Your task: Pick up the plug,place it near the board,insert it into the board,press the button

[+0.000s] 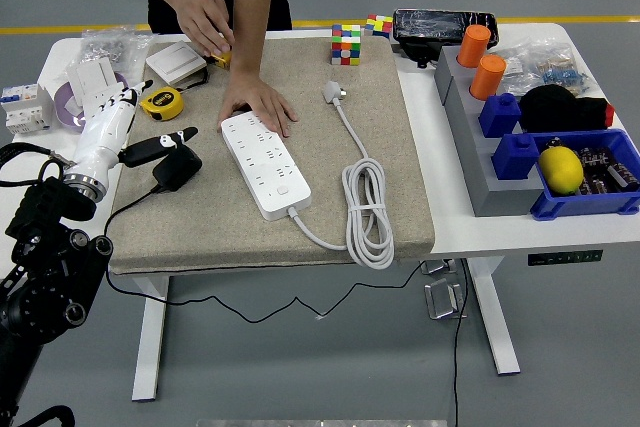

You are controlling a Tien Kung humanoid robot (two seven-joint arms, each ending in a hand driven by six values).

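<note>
While the left hand, white with five fingers, is raised above the left edge of the beige felt mat, a black plug with a trailing black cord lies released on the mat by its fingers. A white multi-socket power board is laid near the mat's centre and is pressed flat at its far end by a person's hand. Its white cable is coiled toward the mat's near right corner.
</note>
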